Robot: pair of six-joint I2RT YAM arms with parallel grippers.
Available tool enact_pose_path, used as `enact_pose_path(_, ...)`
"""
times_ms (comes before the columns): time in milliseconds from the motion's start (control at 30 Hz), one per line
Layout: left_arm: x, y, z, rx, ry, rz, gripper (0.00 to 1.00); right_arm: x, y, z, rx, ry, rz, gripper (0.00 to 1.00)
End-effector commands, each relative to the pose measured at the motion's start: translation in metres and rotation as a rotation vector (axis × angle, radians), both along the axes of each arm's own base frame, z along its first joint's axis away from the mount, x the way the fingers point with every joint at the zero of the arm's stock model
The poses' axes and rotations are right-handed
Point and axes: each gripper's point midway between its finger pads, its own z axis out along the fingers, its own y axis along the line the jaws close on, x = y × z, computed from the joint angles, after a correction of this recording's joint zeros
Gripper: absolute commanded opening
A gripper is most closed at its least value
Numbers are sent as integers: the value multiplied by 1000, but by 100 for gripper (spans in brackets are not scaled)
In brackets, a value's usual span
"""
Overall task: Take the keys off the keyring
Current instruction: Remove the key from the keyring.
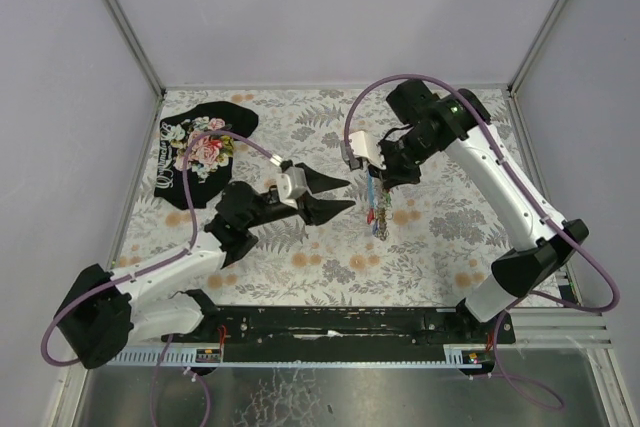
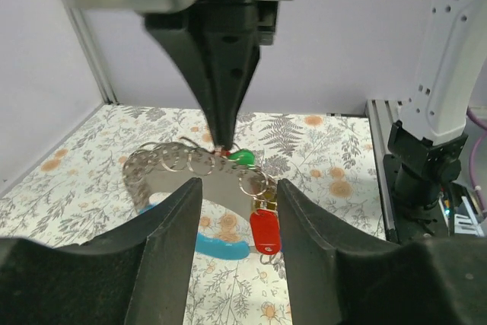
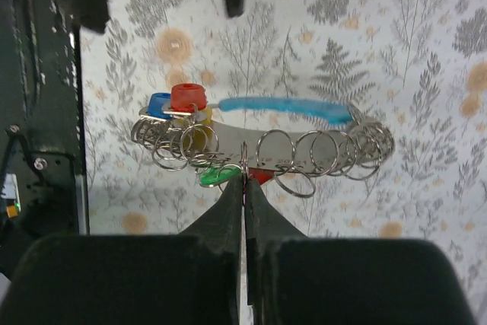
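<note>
Above a fern-patterned surface [image 1: 440,247], the right gripper's [image 3: 244,182] jaws pinch a silvery metal keyring [image 3: 358,146] with grey and light-blue fob, apparently by one loop. Small red-, green- and yellow-headed metal keys [image 3: 188,97] hang from it; the left gripper [image 1: 351,194] hovers near, jaws partly open.

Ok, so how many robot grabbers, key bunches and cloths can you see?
Grippers: 2 (left gripper, right gripper)
Bunch of keys on the keyring: 1
Black floral cloth: 1
Total: 4
</note>
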Motion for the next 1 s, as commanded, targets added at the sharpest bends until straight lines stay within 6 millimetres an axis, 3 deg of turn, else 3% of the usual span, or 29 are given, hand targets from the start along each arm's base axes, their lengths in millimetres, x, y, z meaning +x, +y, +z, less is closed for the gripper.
enact_pose_path(0,6,-17,-16,44,-119,75,44,9,-23,4,-160,-107,-23,0)
enact_pose_path(233,12,-41,-19,-34,-159,132,39,9,-17,-4,-191,-93,-19,0)
enact_pose_path(533,25,-55,-22,-92,-127,141,33,4,-13,-9,-180,-61,-6,0)
enact_pose_path(967,23,-61,-17,-138,-119,114,31,-1,-8,-9,-151,-36,4,0)
